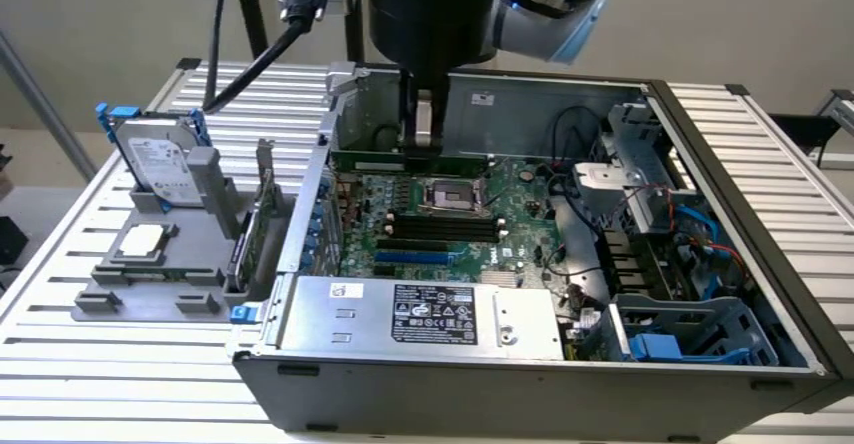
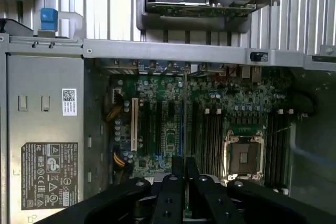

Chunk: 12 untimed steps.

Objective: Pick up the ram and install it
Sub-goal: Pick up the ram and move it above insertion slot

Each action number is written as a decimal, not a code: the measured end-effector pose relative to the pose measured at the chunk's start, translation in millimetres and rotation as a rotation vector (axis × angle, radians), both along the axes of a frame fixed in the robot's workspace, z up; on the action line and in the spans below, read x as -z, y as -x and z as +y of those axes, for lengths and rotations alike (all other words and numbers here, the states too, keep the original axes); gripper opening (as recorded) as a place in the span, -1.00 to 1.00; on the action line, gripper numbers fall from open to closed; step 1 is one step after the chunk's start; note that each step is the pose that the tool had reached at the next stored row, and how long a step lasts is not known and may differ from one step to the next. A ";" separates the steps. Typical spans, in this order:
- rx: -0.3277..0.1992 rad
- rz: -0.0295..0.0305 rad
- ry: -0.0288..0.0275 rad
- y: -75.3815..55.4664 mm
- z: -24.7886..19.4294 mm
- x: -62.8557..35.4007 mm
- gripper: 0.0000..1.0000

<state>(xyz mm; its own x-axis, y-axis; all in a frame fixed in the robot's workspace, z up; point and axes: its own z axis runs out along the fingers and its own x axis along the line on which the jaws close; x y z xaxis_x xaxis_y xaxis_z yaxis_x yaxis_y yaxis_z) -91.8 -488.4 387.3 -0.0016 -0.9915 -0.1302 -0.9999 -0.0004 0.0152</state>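
Observation:
The ram is a long thin green stick, held level above the far part of the motherboard inside the open computer case. My gripper is shut on its middle, coming straight down from the arm. In the wrist view the black fingers press together, and the ram runs away from them edge-on as a thin line. Below it lie the long black memory slots, beside the CPU socket. The ram hangs above the board and sits in no slot.
The case wall and the grey power supply border the board. At the exterior view's left, a grey holder carries a hard drive, a CPU and an upright expansion card. Cables and a drive cage fill the right.

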 end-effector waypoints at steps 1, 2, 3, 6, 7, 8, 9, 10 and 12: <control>0.000 0.0000 0.0005 -3.0 3.2 0.7 -0.73; 0.000 0.0000 0.0011 -5.8 6.5 1.4 -0.73; 0.000 0.0000 0.0018 -8.4 10.0 2.1 -0.73; 0.000 0.0000 0.0040 -15.9 20.8 4.2 -0.73; 0.000 0.0000 0.0050 -18.3 24.6 5.0 -0.73; 0.000 -0.0001 0.0059 -20.5 28.2 5.9 -0.73; 0.000 0.0000 0.0070 -22.5 31.6 6.9 -0.73; 0.000 0.0000 0.0080 -24.4 34.8 7.9 -0.73; 0.000 0.0000 0.0099 -27.9 40.1 10.3 -0.73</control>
<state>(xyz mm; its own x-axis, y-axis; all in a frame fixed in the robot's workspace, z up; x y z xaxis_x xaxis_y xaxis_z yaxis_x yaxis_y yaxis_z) -63.9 -448.3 377.0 -0.0016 -0.9927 -0.1204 -0.9999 -0.0002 0.0152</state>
